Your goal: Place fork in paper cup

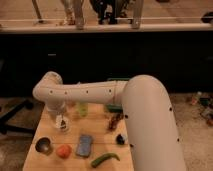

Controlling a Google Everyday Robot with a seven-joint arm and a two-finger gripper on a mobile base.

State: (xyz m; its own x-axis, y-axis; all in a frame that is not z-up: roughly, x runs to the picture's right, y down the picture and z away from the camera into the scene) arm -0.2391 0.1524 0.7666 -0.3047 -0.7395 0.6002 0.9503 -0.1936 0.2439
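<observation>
My white arm [100, 92] reaches from the lower right across the wooden table [100, 132] to its left side. The gripper [60, 118] hangs below the arm's elbow, pointing down over a pale cup-like object [63, 126] near the table's left edge, which may be the paper cup. A thin light piece shows at the gripper's tip; I cannot tell whether it is the fork. No fork lies elsewhere on the table.
A metal bowl [43, 145], an orange fruit [63, 151], a blue packet [84, 145] and a green pepper [105, 159] lie along the front. A pale green cup [82, 108], a green box [116, 102], a brown item [115, 121] and a dark item [120, 139] sit mid-table.
</observation>
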